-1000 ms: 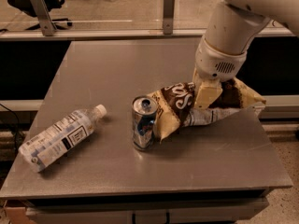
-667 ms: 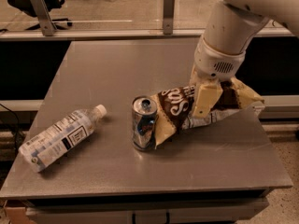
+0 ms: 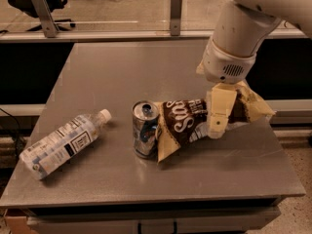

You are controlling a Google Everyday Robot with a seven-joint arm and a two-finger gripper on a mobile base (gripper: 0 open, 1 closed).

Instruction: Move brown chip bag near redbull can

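Open gripper is over the brown chip bag [image 3: 183, 123] mid-length; the bag's cream end touches the upright redbull can [image 3: 145, 138] (water bottle [image 3: 61, 145] lies apart).

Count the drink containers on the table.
2. The redbull can stands centre-front, touching the brown chip bag, which lies under the open gripper to its right. The water bottle lies on its side front-left. None seems hidden.
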